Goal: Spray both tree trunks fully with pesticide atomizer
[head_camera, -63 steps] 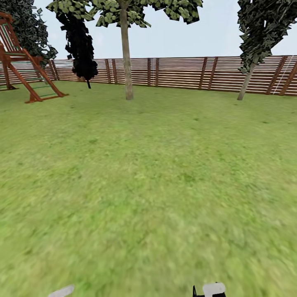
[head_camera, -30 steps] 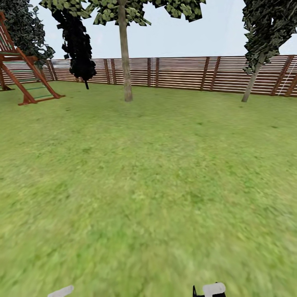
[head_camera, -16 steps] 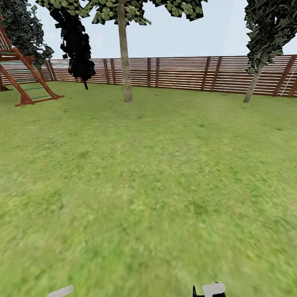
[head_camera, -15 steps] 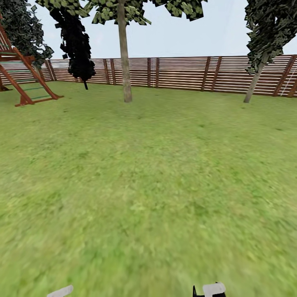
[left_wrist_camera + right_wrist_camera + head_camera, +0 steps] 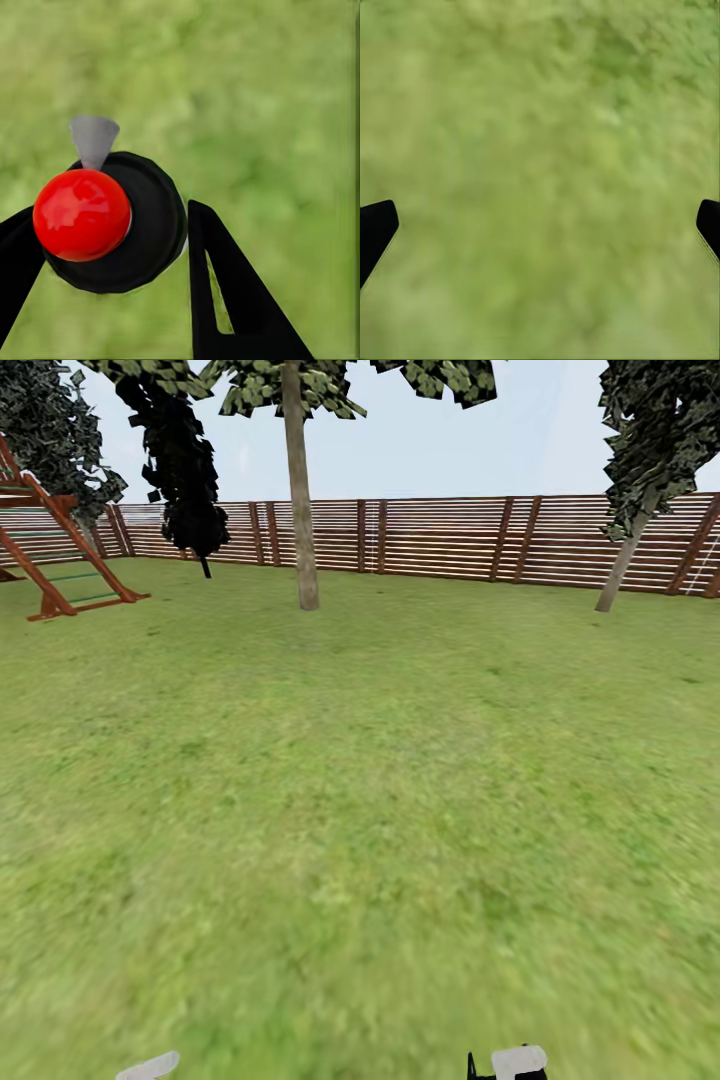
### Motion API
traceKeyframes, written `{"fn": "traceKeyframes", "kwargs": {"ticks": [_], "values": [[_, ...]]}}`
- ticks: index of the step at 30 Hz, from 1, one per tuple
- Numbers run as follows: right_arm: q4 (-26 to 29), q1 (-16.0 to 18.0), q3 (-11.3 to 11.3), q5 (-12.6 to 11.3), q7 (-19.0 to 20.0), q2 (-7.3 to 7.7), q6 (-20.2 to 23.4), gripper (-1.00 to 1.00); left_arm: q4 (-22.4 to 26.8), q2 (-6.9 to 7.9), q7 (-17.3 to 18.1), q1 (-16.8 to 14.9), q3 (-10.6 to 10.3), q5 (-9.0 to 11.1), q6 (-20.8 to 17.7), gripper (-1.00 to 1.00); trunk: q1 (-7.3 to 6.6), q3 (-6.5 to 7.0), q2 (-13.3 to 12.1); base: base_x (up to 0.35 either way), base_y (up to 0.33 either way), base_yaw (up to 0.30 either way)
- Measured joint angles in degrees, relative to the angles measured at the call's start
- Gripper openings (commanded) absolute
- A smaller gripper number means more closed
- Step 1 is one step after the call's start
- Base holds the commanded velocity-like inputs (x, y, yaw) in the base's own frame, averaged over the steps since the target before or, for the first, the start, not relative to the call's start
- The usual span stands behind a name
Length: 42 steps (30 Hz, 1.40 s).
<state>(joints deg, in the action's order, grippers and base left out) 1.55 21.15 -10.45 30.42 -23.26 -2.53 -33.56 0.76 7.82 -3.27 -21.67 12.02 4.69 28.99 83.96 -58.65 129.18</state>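
In the left wrist view the pesticide atomizer [image 5: 112, 225], a round black body with a red ball top and a grey nozzle, sits between the black fingers [image 5: 225, 292] of my left gripper [image 5: 109, 214], which is shut on it above the grass. My right gripper [image 5: 544, 217] is open over bare lawn, its fingertips [image 5: 375, 229] wide apart. In the head view a tree with a straight grey-brown trunk [image 5: 300, 500] stands far ahead, left of centre. A second tree with a leaning trunk [image 5: 622, 565] stands at the far right by the fence.
A brown slatted fence [image 5: 450, 538] closes the far side of the lawn [image 5: 360, 810]. A red-brown wooden play frame [image 5: 60, 555] stands at the far left, near a dark slim tree [image 5: 185, 470]. Small pieces of my arms [image 5: 515, 1062] show at the bottom edge.
The whole head view has shifted slightly: the play frame slides left and the right tree drifts right, so the camera has moved. The arm pieces at the bottom edge keep their place.
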Motion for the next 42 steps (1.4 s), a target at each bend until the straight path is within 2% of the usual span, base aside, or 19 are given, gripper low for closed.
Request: {"fn": "traceKeyframes", "kwargs": {"ticks": [31,42], "values": [[0.7,0.0,0.2,0.3,0.1,-0.09,-0.2,1.0,0.0,-0.08,0.0,0.0,0.0,-0.1,0.0,-1.0,0.0,0.0,0.0,0.342,0.0,0.001],[0.6,0.0,0.2,0.4,0.1,-0.09,-0.2,1.0,0.0,-0.08,0.0,0.0,0.0,-0.1,0.0,-1.0,0.0,0.0,0.0,0.342,0.0,0.196]]}}
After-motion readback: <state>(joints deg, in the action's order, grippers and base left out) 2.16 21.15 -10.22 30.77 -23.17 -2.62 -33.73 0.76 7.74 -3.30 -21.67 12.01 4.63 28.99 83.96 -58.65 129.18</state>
